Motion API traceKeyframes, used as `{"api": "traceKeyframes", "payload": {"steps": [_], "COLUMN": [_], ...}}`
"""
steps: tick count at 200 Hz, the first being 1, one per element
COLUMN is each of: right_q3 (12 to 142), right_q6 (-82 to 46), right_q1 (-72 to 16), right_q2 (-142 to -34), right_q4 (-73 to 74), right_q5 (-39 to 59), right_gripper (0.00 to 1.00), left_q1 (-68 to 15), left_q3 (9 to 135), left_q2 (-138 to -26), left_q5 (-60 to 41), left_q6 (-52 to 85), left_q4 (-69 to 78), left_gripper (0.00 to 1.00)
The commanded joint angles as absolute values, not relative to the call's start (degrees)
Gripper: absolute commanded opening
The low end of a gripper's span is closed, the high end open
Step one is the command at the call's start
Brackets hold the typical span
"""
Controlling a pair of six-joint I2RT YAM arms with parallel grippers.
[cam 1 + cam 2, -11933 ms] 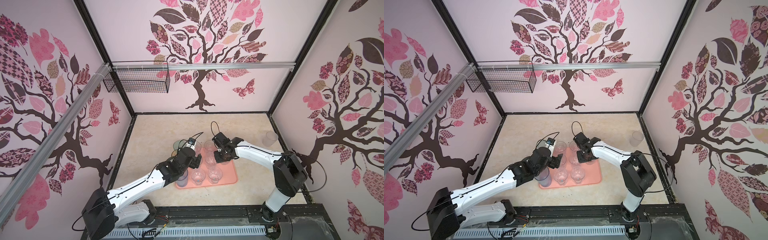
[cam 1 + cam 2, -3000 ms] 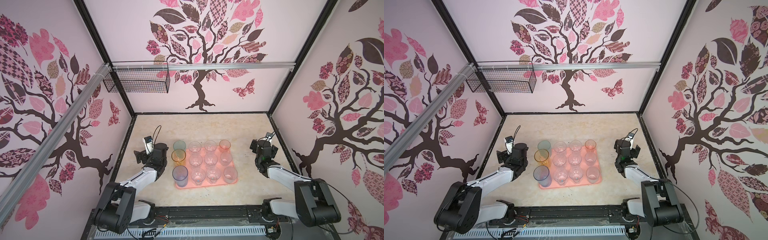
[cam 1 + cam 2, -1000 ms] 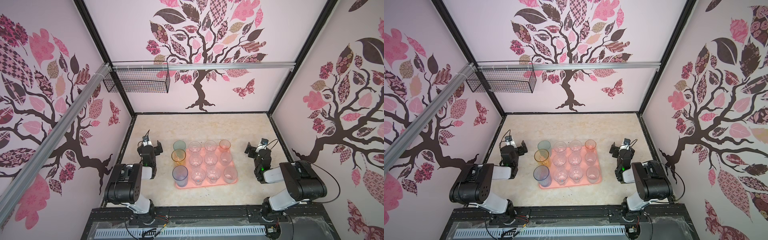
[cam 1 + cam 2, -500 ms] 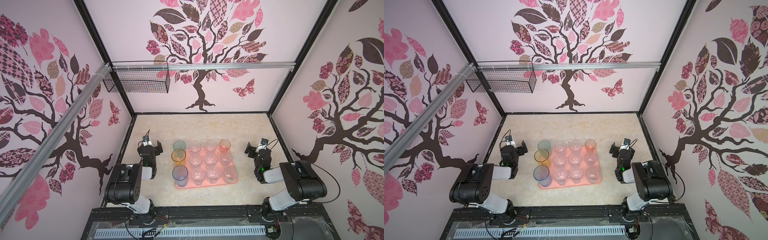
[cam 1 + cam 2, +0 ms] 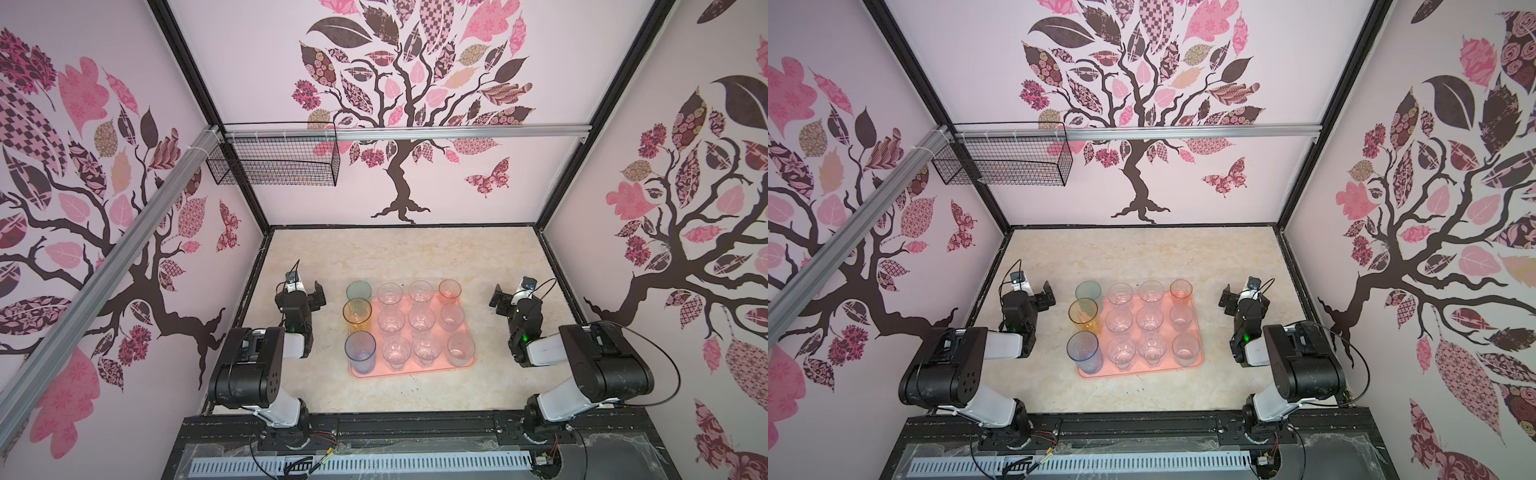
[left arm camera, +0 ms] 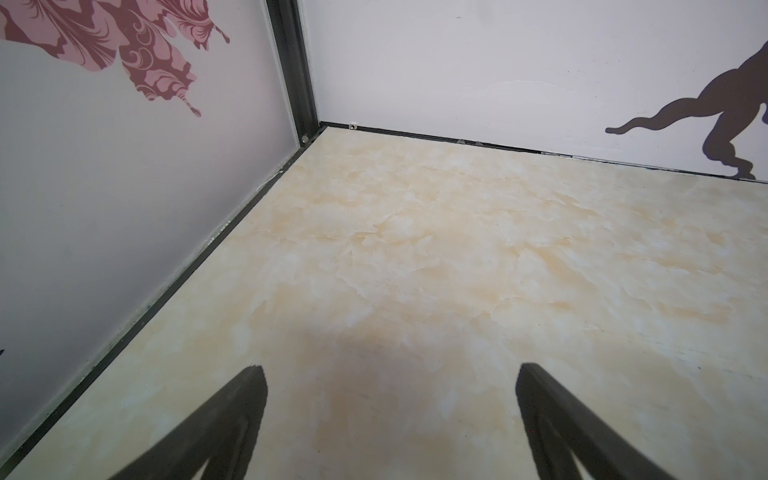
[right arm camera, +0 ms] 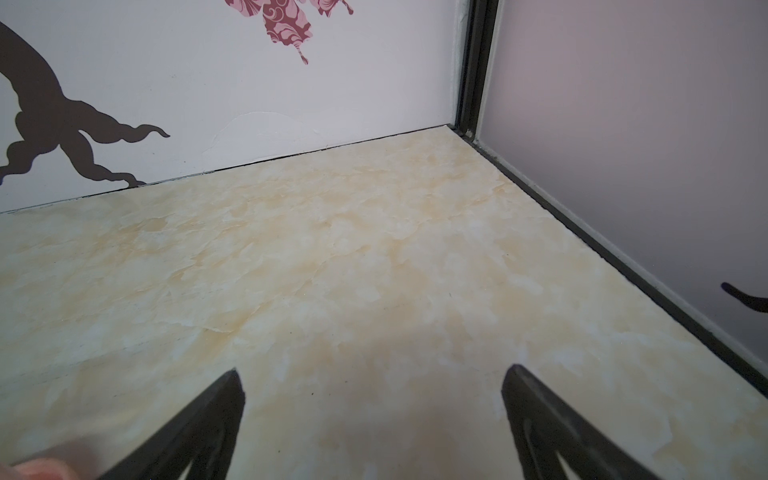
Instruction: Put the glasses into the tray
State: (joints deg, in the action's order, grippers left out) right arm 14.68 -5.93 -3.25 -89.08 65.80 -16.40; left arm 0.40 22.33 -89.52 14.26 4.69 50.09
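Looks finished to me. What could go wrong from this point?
1. The teal glass, amber glass and blue glass stand tall along the left edge of the tray, nearest the open left gripper; a sideways swing could topple them.
2. The teal glass's base is unclear; it may straddle the rim.

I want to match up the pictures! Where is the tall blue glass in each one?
In a top view: the blue glass stands at the near left corner of the tray.
In a top view: the same spot, left of the clear glasses.
Left wrist: not in it.
Right wrist: not in it.
Shared landmark: the tree trunk on the back wall.
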Motion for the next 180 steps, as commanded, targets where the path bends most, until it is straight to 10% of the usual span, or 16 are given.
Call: {"api": "traceKeyframes", "payload": {"steps": [1, 180], "right_q3": [15.54, 15.68], "right_q6": [-5.27, -5.10], "right_q1": [-3.27, -3.35], "right_q2": [-88.68, -88.78], "right_q4": [66.68, 66.42], "right_q5": [-16.52, -16.61], "right_gripper": [1.00, 1.00], "left_q1": [0.79, -1.13], "left_q3": [20.94, 21.61], "left_q2": [-88.94, -89.18], "left_q5": [13.89, 17.14], "left_q6": [4.66, 3.91], "left_q4": [51.39, 50.49], "left_gripper": [0.98, 0.98]}}
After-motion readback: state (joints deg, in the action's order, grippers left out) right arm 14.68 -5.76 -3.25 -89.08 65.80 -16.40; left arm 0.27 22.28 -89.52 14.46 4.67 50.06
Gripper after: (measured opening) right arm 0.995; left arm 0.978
